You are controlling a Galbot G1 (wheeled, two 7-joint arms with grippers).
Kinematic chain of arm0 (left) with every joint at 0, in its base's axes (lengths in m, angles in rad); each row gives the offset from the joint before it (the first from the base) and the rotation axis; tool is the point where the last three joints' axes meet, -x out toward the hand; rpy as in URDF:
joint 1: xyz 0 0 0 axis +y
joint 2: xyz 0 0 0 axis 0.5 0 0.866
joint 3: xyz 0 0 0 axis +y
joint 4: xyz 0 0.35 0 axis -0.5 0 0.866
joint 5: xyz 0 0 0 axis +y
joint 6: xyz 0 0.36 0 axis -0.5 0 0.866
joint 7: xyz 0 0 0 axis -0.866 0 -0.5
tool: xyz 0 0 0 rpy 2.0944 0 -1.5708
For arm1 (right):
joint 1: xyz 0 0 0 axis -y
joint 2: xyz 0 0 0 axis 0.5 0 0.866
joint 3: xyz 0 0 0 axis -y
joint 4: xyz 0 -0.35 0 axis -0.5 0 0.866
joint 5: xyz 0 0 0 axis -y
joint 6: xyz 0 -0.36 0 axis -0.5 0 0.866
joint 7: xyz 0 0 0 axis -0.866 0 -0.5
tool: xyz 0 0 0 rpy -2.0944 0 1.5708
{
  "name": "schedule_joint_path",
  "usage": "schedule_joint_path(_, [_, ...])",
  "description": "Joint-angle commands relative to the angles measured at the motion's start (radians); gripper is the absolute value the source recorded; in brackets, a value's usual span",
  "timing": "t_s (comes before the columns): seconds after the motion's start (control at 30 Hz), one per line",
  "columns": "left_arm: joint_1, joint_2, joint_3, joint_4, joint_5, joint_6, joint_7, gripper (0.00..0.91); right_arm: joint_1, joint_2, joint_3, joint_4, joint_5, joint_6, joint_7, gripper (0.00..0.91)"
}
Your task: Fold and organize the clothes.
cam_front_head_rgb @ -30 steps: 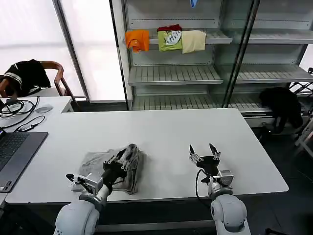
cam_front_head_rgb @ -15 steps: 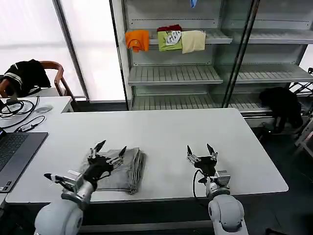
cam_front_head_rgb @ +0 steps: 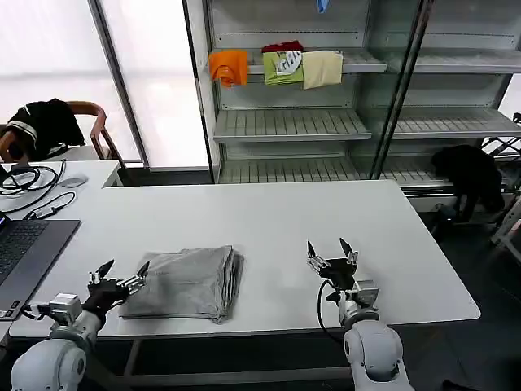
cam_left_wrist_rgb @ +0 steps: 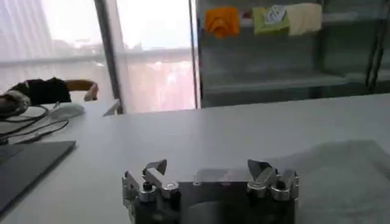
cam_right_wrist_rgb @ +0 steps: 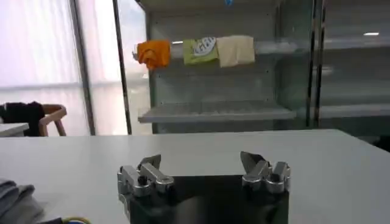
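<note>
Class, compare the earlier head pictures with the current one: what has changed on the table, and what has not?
The left hand drew back off the T-shirt toward the robot's left; it now sits at the shirt's left edge. The T-shirt, already folded a second ago, lies flat. The right hand stayed open over the table, shifting barely.
</note>
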Motion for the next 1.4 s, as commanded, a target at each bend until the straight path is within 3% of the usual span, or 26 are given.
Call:
schedule_joint_path(0.03, [0.015, 0.000, -0.047, 0.102, -0.069, -0.003, 0.006, 0.907, 0.008, 0.002, -0.005, -0.020, -0.001, -0.003, -0.002, 0.907])
schedule_joint_path(0.5, [0.005, -0.027, 0.003, 0.119, -0.053, 0.001, 0.014, 0.907, 0.015, 0.019, -0.008, -0.040, -0.018, -0.001, 0.011, 0.907])
schedule_joint_path(0.53, [0.007, -0.029, 0.006, 0.118, -0.052, 0.001, 0.016, 0.867, 0.015, 0.021, -0.007, -0.041, -0.018, -0.002, 0.012, 0.907])
schedule_joint_path(0.57, [0.008, -0.030, 0.009, 0.116, -0.052, 0.005, 0.017, 0.635, 0.015, 0.022, -0.008, -0.042, -0.019, -0.002, 0.013, 0.907])
schedule_joint_path(0.6, [0.008, -0.032, 0.010, 0.116, -0.052, 0.008, 0.019, 0.564, 0.015, 0.024, -0.009, -0.043, -0.020, -0.002, 0.016, 0.907])
schedule_joint_path(0.63, [0.008, -0.033, 0.012, 0.116, -0.052, 0.009, 0.020, 0.353, 0.015, 0.026, -0.010, -0.044, -0.023, -0.002, 0.017, 0.907])
schedule_joint_path(0.73, [0.007, -0.039, 0.016, 0.114, -0.055, 0.021, 0.019, 0.020, 0.014, 0.027, -0.012, -0.042, -0.024, -0.003, 0.019, 0.907])
schedule_joint_path(1.17, [0.014, -0.055, 0.026, 0.096, -0.201, 0.052, 0.016, 0.010, 0.005, 0.021, -0.006, -0.022, -0.023, -0.005, 0.023, 0.907])
schedule_joint_path(1.4, [0.015, -0.059, 0.011, 0.070, -0.240, 0.026, -0.002, 0.010, -0.003, 0.017, -0.002, -0.014, -0.023, -0.005, 0.024, 0.907])
